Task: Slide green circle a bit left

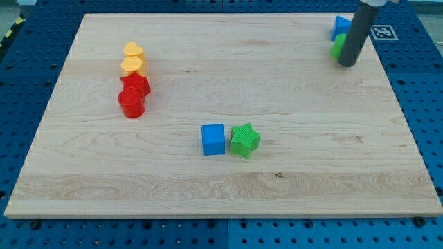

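Observation:
The green circle (337,47) is at the view's top right, mostly hidden behind my rod; only its left edge shows. A blue block (340,27) sits just above it, also partly hidden. My tip (347,64) rests on the board right beside the green circle, at its right and lower side, seemingly touching it.
A green star (244,140) and a blue cube (214,139) sit side by side near the board's middle. At the left stand two yellow blocks (133,59), then a red block (136,85) and a red cylinder (131,104). The board's right edge (398,90) is close to the tip.

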`<state>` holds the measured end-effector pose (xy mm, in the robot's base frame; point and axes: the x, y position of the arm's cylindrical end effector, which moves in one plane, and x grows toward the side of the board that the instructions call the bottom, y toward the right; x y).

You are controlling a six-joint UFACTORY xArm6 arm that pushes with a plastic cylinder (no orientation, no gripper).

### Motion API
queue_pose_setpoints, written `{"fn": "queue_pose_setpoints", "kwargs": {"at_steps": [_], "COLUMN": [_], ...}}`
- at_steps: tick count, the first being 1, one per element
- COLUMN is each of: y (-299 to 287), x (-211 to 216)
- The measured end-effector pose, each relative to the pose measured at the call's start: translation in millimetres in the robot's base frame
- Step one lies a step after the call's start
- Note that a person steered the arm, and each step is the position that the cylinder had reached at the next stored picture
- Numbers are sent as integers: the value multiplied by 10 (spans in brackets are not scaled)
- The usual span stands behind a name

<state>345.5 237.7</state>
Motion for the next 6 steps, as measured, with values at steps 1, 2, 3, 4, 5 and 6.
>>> {"fn": "queue_pose_setpoints", "kwargs": {"at_steps": [1,2,3,4,5,6], "y": [344,514,519,514,431,336], "x": [117,27,-1,-27,-116,-179]}}
